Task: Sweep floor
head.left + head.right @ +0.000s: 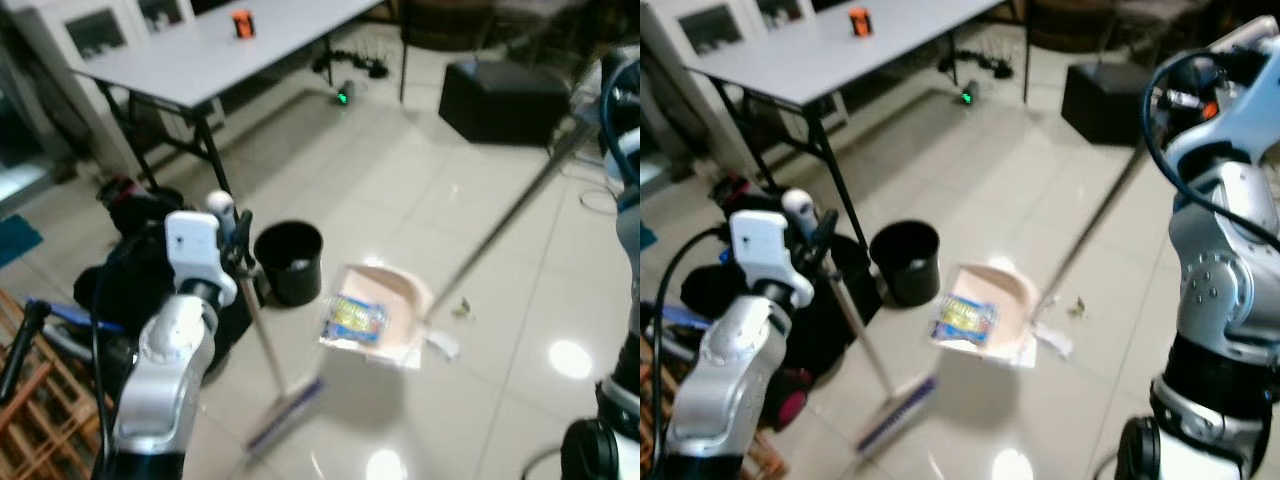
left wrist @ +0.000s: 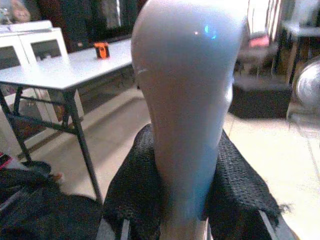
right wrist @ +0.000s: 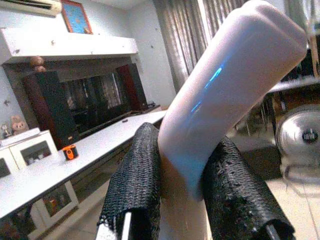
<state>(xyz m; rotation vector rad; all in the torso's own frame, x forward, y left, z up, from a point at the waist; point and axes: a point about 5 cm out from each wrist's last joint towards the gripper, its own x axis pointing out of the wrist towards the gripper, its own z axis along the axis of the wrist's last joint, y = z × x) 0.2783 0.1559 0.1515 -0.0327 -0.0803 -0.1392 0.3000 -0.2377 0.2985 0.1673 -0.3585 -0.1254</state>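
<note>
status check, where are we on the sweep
Left claw shut on broom handle, right claw shut on dustpan handle. Wrapper in dustpan, scraps beside it. Black bin close by.

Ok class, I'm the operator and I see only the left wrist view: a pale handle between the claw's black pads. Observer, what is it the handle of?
Observer: The broom. The left claw grips its top, and the brush head is down on the tiles.
Operator: Is there a dustpan?
Observer: Yes, a pink dustpan lies on the floor to the right of a black bin.
Operator: Anything in it?
Observer: A blue and yellow wrapper. The right claw holds the pan's long handle.
</note>
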